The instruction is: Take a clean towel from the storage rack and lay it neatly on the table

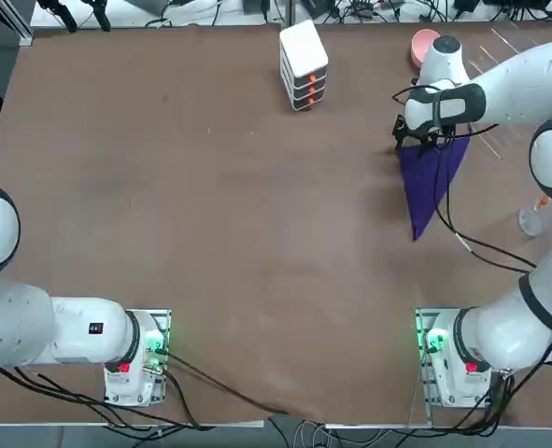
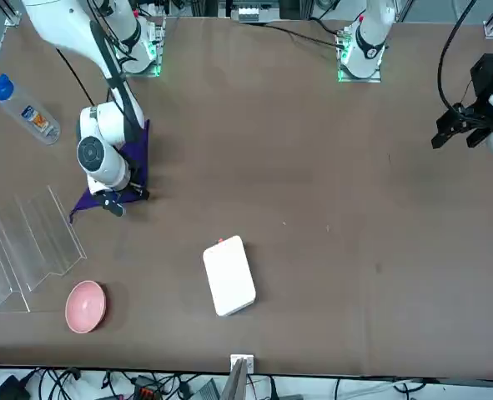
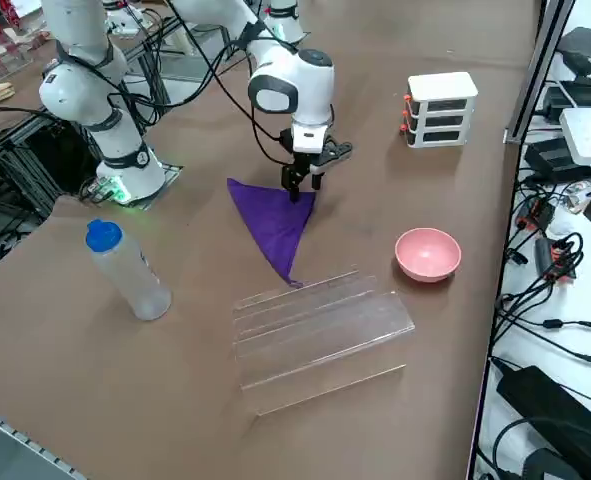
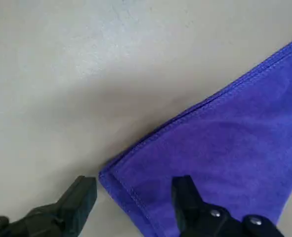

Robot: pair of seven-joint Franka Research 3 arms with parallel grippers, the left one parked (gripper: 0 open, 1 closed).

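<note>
Close under the wrist camera: deep purple-blue soft towel (image 4: 220, 153), folded to a triangle, flat on the large plain brown matte table (image 1: 210, 205), stitched corner between the black fingers (image 4: 79, 197). Right gripper (image 3: 303, 180) low over that corner, jaws spread wide, clamped on nothing. Relative to the towel: see-through storage rack of thin clear sheets (image 3: 320, 325) just beside its narrow tip, pink round bowl (image 3: 428, 253) near, blue-capped clear plastic bottle (image 3: 125, 270) near, white stacked drawer box with orange marks (image 3: 440, 108) well apart.

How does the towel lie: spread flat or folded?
Folded: the towel forms a triangle on the table, doubled edges showing at its corner.
</note>
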